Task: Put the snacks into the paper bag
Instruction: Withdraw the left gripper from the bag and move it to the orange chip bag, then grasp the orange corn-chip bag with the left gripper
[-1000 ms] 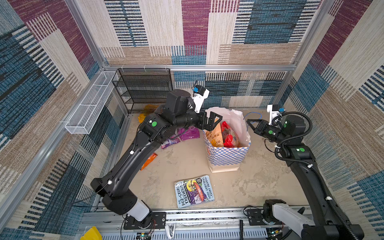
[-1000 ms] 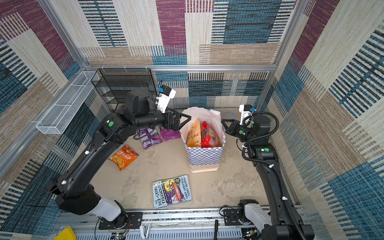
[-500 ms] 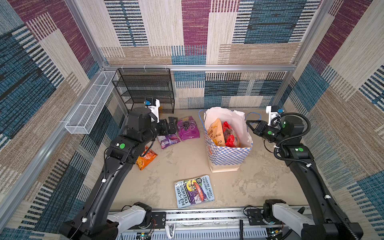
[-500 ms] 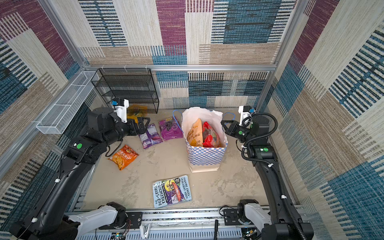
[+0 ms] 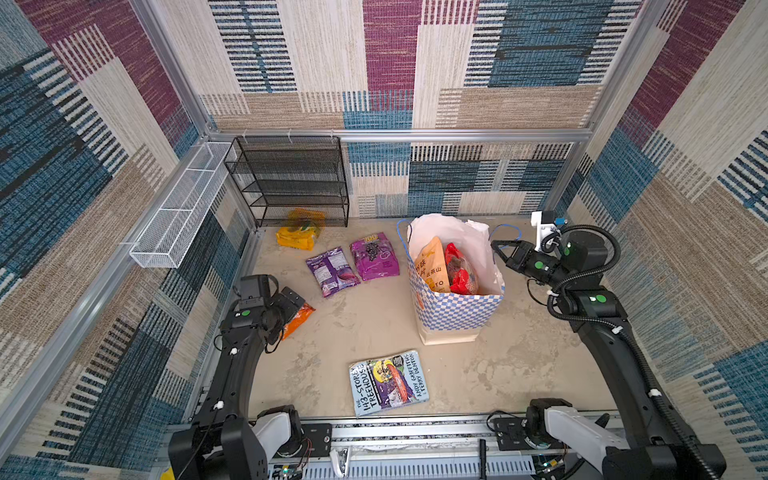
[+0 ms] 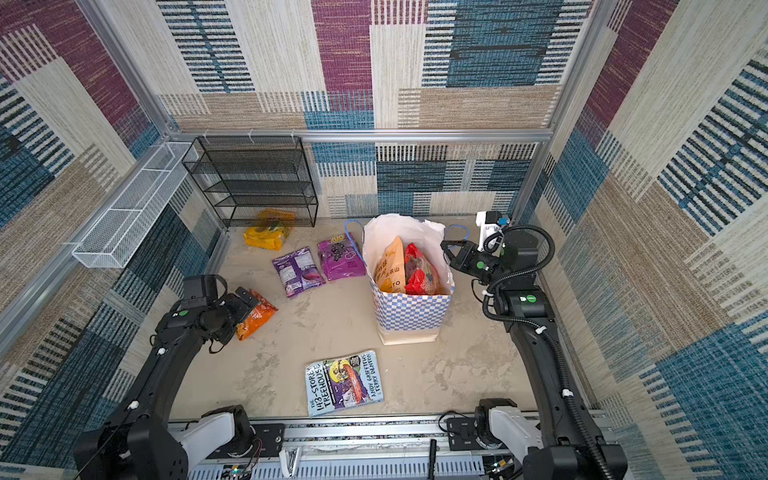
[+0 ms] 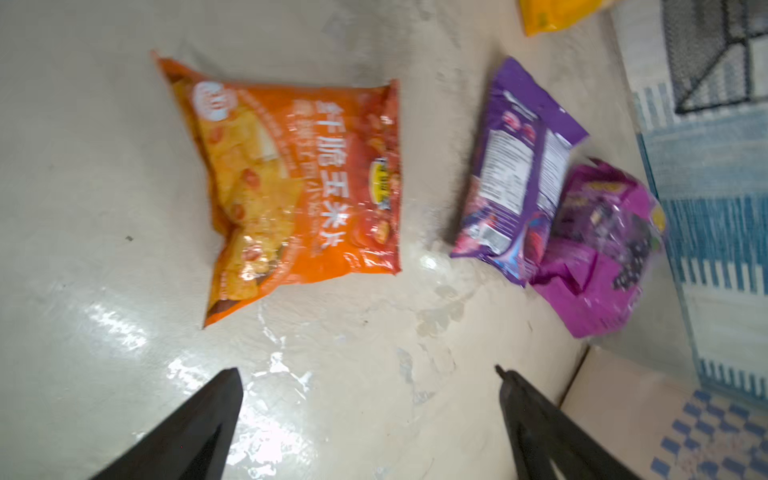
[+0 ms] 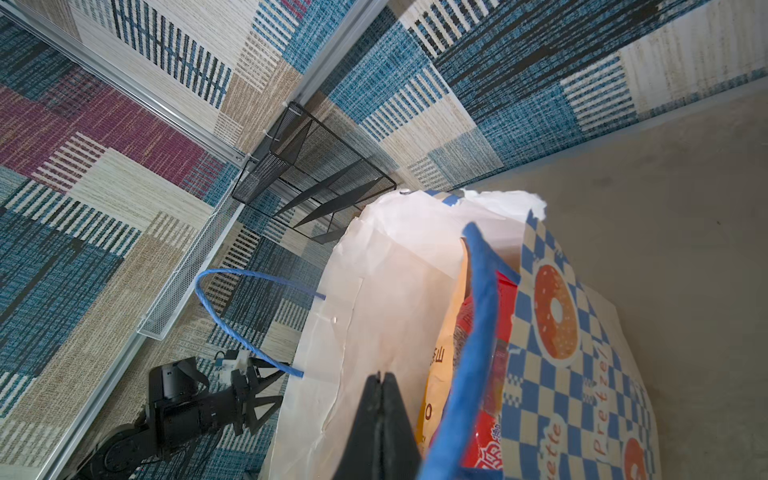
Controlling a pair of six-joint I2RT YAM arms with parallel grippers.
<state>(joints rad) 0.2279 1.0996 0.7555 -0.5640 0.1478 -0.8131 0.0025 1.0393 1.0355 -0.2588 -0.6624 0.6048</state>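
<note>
Left pincer (image 7: 368, 372) withdrawn, mottled beige floor (image 5: 374, 324), patchwork walls (image 5: 415, 62)

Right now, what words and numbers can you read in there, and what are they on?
"THE 143-STOREY TREEHOUSE" and "ANDY GRIFFITHS & TERRY DENTON": blue illustrated book.
"Pretzel": white paper bag with blue checks.
"100": bright purple plastic snack packet.
"玉米片": orange crinkly snack packet; its other print is blurred.
Pale orange packet in the bag: Chinese characters, partly hidden.
Darker purple plastic packet: white label too small to read.
</note>
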